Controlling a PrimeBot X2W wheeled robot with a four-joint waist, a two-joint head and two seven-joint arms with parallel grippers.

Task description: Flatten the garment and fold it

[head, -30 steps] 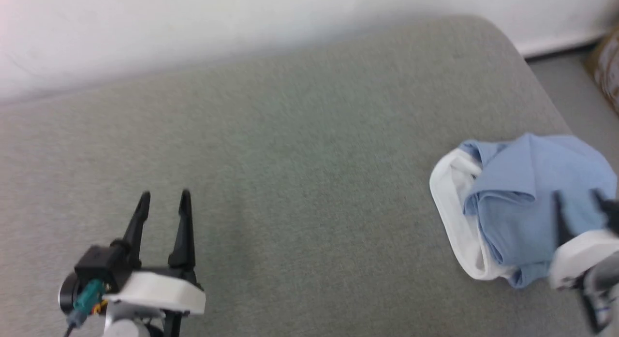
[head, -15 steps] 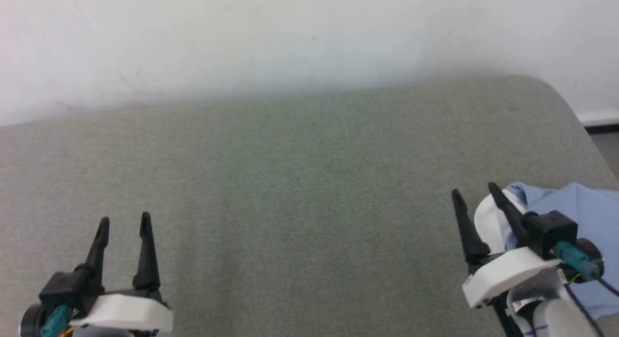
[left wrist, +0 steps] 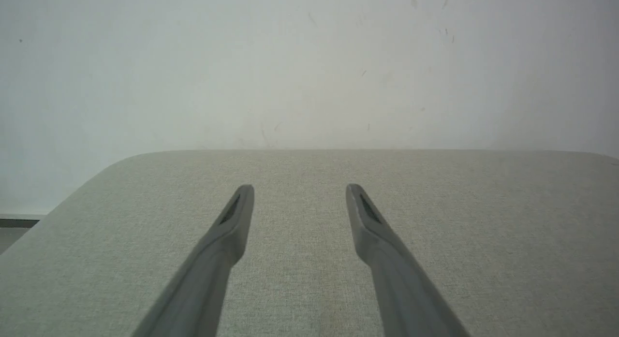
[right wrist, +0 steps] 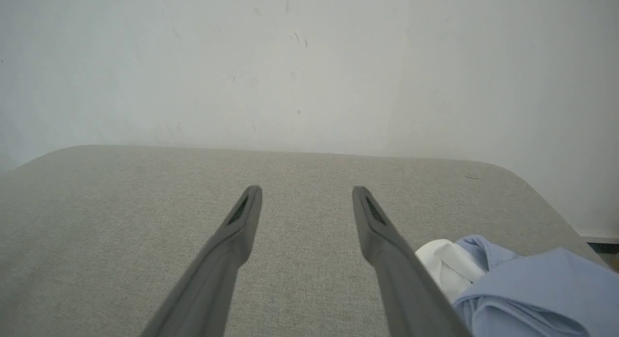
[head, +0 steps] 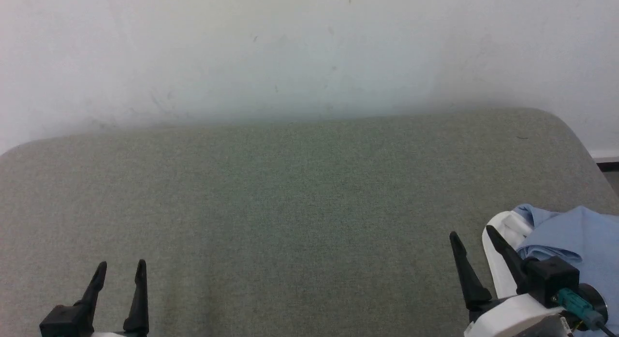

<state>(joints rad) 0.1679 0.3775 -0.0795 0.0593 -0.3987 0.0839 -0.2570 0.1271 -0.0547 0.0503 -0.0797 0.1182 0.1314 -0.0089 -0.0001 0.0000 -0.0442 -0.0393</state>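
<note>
Since a second ago the head camera has swung upward, so way more wall shows up top and both grippers sit lower in frame. Relative to the shirt, the right gripper has come off the blue cloth and now sits at its left edge.

Lower left of the head view: left gripper (head: 121, 263), fingers spread wide, nothing between them, over bare grey-green padded surface (head: 300, 192). White wall (head: 290, 51) runs across the whole top.

Lower right: right gripper (head: 471, 231), also spread wide and empty. Its right-hand finger crosses in front of the white collar (head: 505, 222); can't tell if it actually touches.

The garment (head: 570, 240) lies bunched up in the bottom right corner, on the surface near its rounded right end, partly cut off by the frame edge.
</note>
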